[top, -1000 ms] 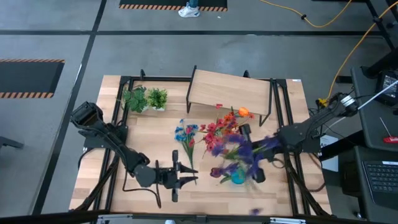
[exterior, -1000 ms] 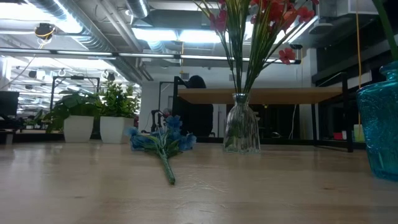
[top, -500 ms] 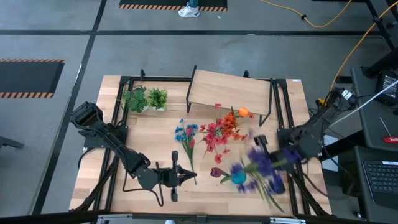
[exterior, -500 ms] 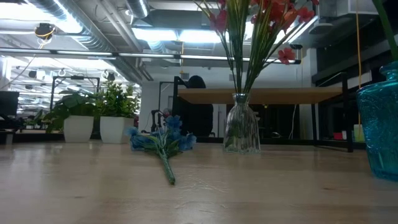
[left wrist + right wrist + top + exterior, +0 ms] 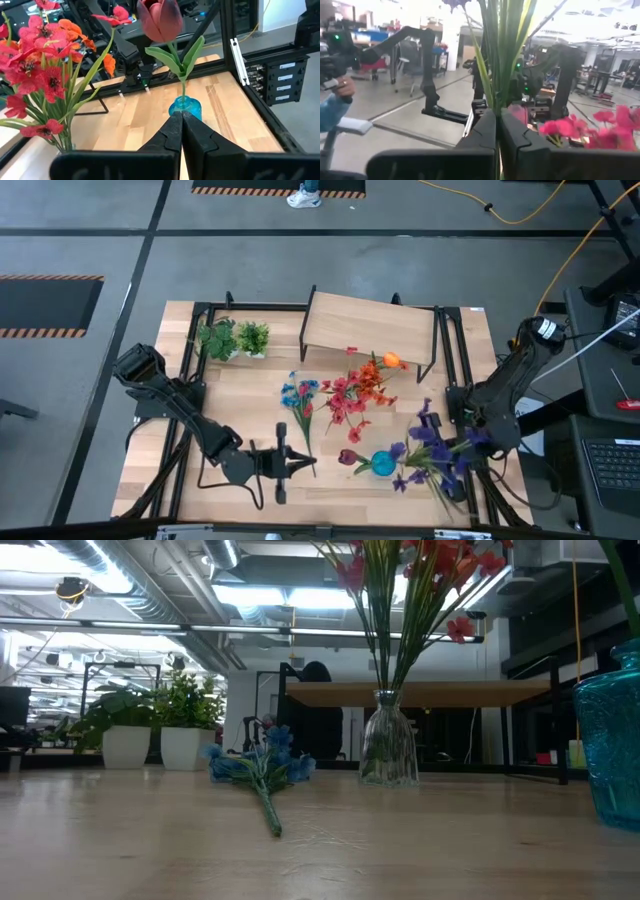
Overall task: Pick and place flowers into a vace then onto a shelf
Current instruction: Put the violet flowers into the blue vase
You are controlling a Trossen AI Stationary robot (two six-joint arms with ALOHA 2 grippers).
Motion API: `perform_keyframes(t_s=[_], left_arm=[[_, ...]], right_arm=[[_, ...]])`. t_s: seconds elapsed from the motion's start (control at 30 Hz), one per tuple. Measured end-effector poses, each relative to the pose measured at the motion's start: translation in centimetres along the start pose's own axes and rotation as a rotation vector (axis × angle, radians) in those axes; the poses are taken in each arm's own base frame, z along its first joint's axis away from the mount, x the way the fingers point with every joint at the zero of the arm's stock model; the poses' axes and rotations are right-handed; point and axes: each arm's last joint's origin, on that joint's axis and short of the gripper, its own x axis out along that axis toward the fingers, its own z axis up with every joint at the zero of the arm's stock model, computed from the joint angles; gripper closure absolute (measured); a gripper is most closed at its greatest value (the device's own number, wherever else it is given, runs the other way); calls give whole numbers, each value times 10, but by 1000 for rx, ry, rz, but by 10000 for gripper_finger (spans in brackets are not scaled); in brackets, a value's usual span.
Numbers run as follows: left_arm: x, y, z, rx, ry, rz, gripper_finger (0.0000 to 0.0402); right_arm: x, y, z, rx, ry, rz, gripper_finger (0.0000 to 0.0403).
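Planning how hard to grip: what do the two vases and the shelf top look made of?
The clear vase holding the red flowers looks like glass: see-through, ribbed, with bright glints. The small teal vase with the dark red tulip also looks like glossy tinted glass, though plastic can't be ruled out. The shelf top looks like pale matte wood on thin black legs.

Wooden table [image 5: 230, 395] carries blue flowers [image 5: 299, 400], vases, potted plants [image 5: 233, 338], shelf [image 5: 368, 325].
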Motion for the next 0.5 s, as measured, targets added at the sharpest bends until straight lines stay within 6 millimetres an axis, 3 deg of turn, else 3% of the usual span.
perform_keyframes(t_s=[0.23,0.5], left_arm=[[1,1,0,-5,1,4,394],[1,1,0,-5,1,4,399]], right_arm=[[-12,-6,-32,76,-6,-11,403],[-7,-1,-52,64,22,-20,403]])
